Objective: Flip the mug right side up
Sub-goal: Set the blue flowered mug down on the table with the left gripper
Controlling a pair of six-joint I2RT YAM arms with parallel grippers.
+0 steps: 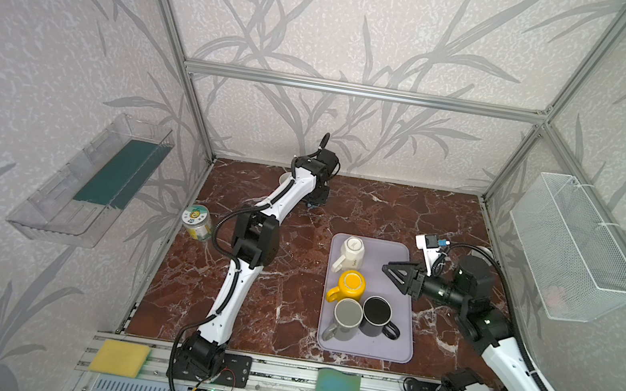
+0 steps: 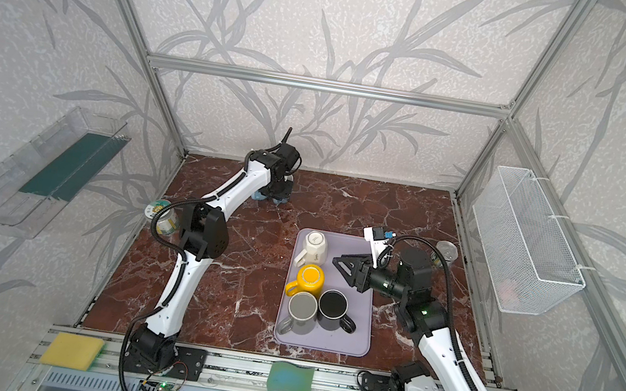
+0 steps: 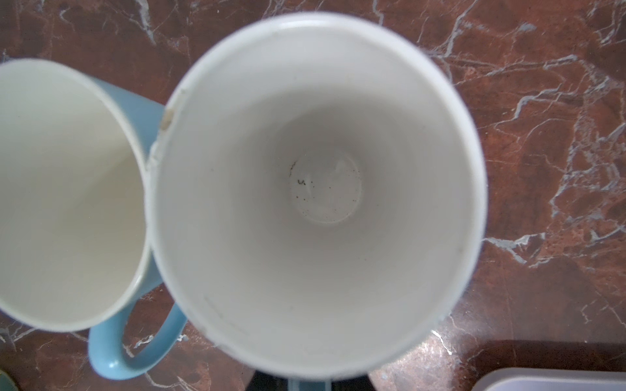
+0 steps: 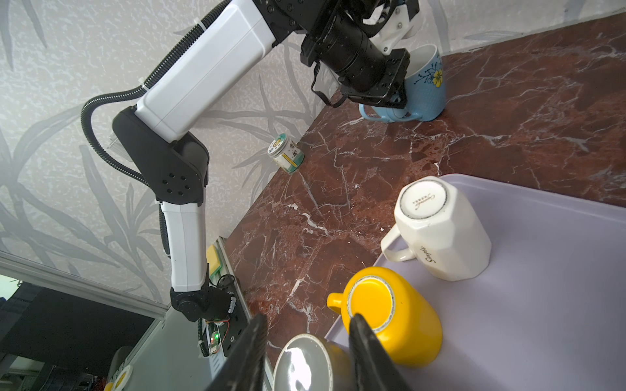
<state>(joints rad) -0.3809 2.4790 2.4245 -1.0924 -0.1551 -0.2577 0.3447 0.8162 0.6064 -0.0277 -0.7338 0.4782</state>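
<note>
Blue mug (image 4: 427, 91) upright, handle in left jaws

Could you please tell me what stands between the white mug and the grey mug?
The upside-down yellow mug stands there, as both top views show.

A: How does the left arm (image 1: 236, 277) lie?
B: It extends from its near-edge base toward the far wall, elbow raised midway, wrist (image 1: 309, 168) bent so that the left gripper (image 4: 394, 103) points downward.
A: And its jaws?
B: Closed on the handle of a mug (image 4: 428, 81).
A: The right arm (image 1: 509, 360)?
B: It rises from its near-right base and folds at the elbow; the forearm runs about level, leftward in both top views.
A: The right gripper (image 1: 388, 269)?
B: Held in the air, rolled sideways, fingers (image 4: 366, 348) parted somewhat, nothing between them.
</note>
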